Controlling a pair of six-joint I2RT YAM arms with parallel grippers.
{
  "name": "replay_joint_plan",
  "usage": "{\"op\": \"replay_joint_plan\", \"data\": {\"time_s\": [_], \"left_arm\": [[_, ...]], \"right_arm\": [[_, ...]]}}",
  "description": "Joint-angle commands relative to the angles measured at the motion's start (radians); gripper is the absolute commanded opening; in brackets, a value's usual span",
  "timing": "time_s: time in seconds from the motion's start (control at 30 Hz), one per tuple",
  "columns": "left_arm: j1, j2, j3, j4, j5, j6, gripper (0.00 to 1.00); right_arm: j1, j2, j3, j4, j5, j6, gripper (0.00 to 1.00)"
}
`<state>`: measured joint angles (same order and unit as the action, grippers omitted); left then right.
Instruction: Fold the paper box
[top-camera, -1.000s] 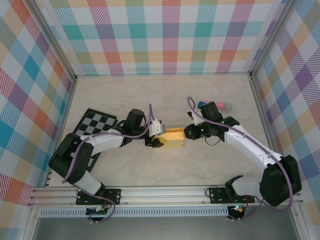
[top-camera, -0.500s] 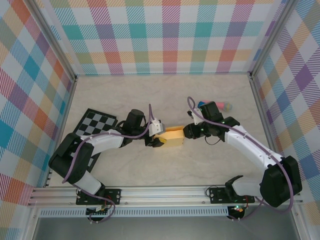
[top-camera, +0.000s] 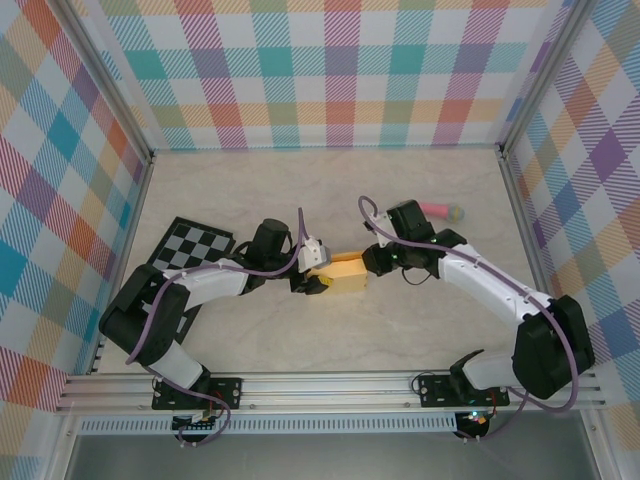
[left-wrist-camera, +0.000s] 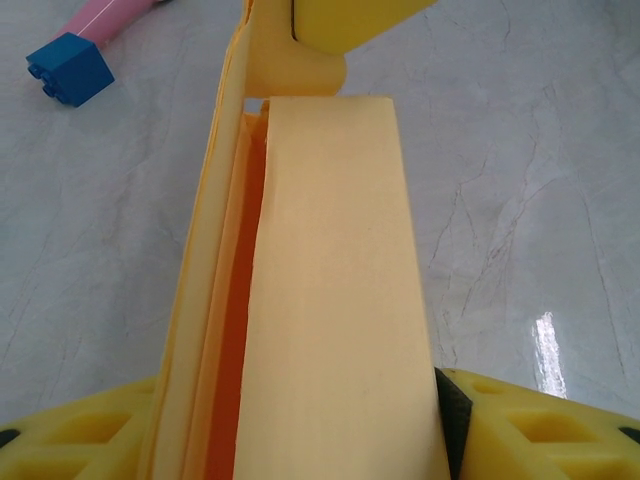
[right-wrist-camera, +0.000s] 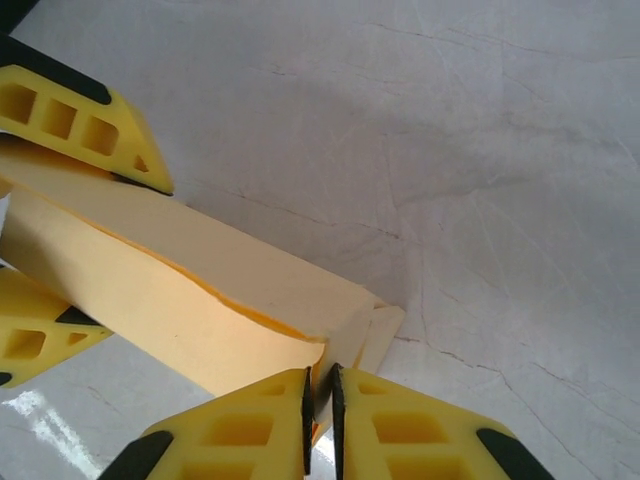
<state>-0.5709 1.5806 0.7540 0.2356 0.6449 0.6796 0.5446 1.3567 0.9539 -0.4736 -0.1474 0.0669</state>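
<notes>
Plaid walls ring a pale marbled tabletop. The left arm and right arm meet mid-tabletop, one at each end of the box. A checkered board lies far left. A pink stick lies behind the right arm, and a blue block sits at its end.

Left jaws are about half open, clamped across the box's left end with one finger on each side. Right jaws are nearly closed at the box's right end and look to be pinching a sliver of card, though I can't be sure.

Risks:
- A sideways pull from the right could drag the box out of the left grip or twist it, since the card is thin.
- A hard pinch on the end could crease or tear the flap.
- The loose end flap could fold outside instead of tucking in.
- The long seam could spring wider if the left hold slackens.

Box look: yellow-orange card formed into a long narrow shape, not closed. One long edge gapes and shows a darker orange inside. The card layers on that side sit uneven.
</notes>
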Motion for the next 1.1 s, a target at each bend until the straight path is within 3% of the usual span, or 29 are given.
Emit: {"op": "replay_joint_plan", "data": {"time_s": [0.0, 0.17, 0.33, 0.63, 1.07], "left_arm": [[0.002, 0.012, -0.008, 0.021, 0.002, -0.015, 0.61], [0.002, 0.012, -0.004, 0.013, 0.001, -0.007, 0.61], [0.0, 0.013, -0.004, 0.014, -0.023, -0.024, 0.61], [-0.006, 0.015, -0.015, 0.034, -0.089, -0.056, 0.61], [-0.012, 0.018, -0.01, 0.024, -0.097, -0.056, 0.61]], "right_arm": [[0.018, 0.016, 0.032, 0.022, 0.033, -0.004, 0.12], [0.028, 0.016, 0.047, 0.01, 0.09, 0.031, 0.09], [0.037, 0.009, 0.032, 0.027, 0.09, 0.071, 0.0], [0.059, -0.024, 0.011, 0.03, 0.084, 0.114, 0.0], [0.066, -0.016, -0.066, 0.113, 0.08, 0.184, 0.0]]}}
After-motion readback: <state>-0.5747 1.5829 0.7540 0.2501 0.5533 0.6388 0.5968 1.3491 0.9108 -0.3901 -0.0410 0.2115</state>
